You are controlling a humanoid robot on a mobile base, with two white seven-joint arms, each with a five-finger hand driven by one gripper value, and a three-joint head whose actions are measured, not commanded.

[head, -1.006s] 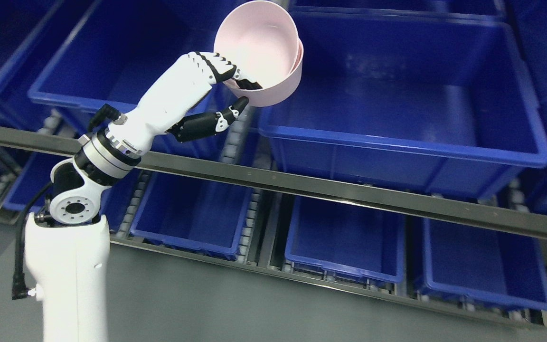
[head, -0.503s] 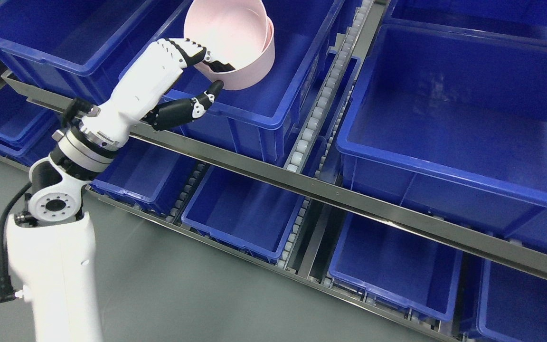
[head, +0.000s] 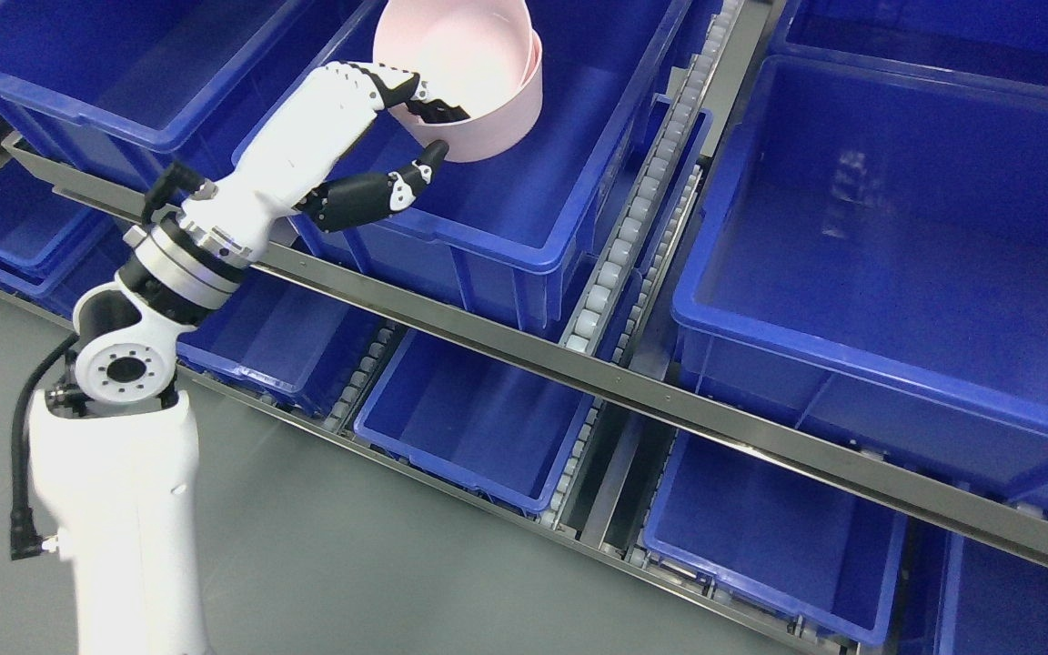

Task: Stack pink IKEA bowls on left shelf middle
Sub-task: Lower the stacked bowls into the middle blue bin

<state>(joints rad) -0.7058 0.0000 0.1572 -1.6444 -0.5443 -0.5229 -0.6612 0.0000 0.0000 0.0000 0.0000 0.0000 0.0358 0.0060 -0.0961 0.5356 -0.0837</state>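
**Pink bowls held over a blue bin**

While the left arm is reaching up from the lower left, the pink bowls (head: 478, 82) — two nested, by the doubled rim at the right — are being gripped by the left hand (head: 415, 123). The near rim is being pinched: the fingers (head: 438, 109) are curled over it into the inside, and the thumb (head: 419, 173) is being pressed against the outer wall below. The stack is being held tilted above the blue bin (head: 524, 227) on the middle shelf level, clear of its floor. A metal shelf rail (head: 633, 387) is running diagonally beneath — more blue bins are lying on the level below it.
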